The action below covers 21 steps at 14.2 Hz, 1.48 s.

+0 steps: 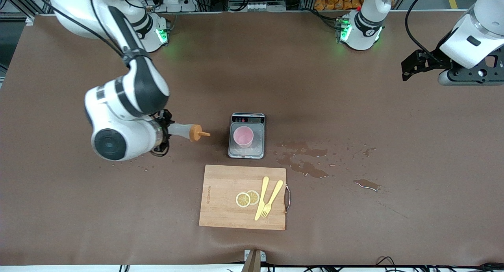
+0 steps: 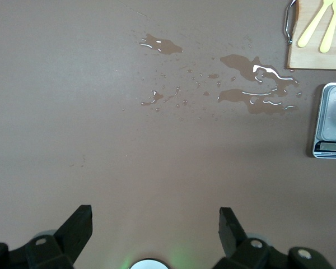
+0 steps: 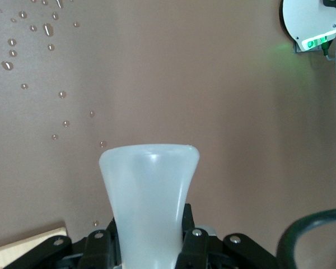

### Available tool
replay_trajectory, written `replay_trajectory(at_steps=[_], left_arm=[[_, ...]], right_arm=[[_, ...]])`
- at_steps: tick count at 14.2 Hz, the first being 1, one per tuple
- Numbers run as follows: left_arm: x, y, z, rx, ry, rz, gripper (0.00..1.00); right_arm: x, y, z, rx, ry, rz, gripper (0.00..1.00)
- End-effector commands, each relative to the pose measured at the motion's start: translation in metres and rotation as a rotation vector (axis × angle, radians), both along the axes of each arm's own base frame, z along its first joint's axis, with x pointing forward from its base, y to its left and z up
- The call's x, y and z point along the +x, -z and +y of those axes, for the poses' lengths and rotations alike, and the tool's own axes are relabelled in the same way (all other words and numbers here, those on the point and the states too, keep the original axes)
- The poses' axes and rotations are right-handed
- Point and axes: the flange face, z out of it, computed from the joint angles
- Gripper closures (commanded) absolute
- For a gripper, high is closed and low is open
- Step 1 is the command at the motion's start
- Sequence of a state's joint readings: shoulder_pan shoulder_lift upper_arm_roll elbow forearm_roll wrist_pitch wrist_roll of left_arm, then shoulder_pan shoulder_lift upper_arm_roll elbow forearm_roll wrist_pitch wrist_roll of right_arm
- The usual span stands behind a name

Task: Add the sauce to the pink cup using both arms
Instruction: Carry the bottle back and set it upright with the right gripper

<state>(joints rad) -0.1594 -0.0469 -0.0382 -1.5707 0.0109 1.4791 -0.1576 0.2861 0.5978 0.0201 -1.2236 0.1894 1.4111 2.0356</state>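
The sauce bottle (image 1: 182, 130) lies sideways in my right gripper (image 1: 164, 132), which is shut on it. Its orange nozzle cap (image 1: 195, 133) points toward the pink cup (image 1: 243, 136). The cup stands upright on the steel scale (image 1: 247, 152). The bottle is over bare table, on the right arm's side of the scale. In the right wrist view the bottle's pale body (image 3: 149, 185) fills the space in my right gripper (image 3: 149, 231), and the nozzle is hidden. My left gripper (image 1: 406, 69) waits open and empty, high over the left arm's end of the table; its own view shows it (image 2: 155, 216) empty.
A wooden cutting board (image 1: 224, 203) with two lemon slices (image 1: 247, 198), a wooden fork (image 1: 271, 200) and knife (image 1: 262, 198) lies nearer the front camera than the scale. Puddles (image 1: 303, 165) wet the table toward the left arm's end. The scale (image 2: 330, 120) and puddles (image 2: 257, 84) show in the left wrist view.
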Motion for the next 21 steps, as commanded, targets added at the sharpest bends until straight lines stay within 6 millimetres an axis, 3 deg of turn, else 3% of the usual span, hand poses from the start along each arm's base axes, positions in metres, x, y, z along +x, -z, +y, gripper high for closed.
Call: replay_trajectory(at_steps=[1, 6, 10, 16, 21], left_arm=[[-0.004, -0.007, -0.001, -0.021, 0.001, -0.013, 0.0], [-0.005, -0.007, -0.007, -0.021, 0.013, -0.015, 0.0], [-0.005, -0.007, -0.01, -0.021, 0.015, -0.018, 0.0], [-0.009, -0.01, -0.017, -0.022, 0.029, -0.02, 0.0], [-0.007, -0.01, -0.01, -0.033, 0.014, -0.018, 0.0]], right_arm=[[0.005, -0.026, -0.039, 0.137, 0.004, -0.004, 1.0], [0.016, -0.038, -0.126, 0.383, -0.017, 0.004, 1.0], [0.016, -0.033, -0.196, 0.573, -0.055, -0.024, 1.0], [-0.002, 0.001, -0.3, 0.833, -0.074, -0.09, 1.0], [-0.029, 0.063, -0.38, 1.015, -0.114, -0.16, 1.0]])
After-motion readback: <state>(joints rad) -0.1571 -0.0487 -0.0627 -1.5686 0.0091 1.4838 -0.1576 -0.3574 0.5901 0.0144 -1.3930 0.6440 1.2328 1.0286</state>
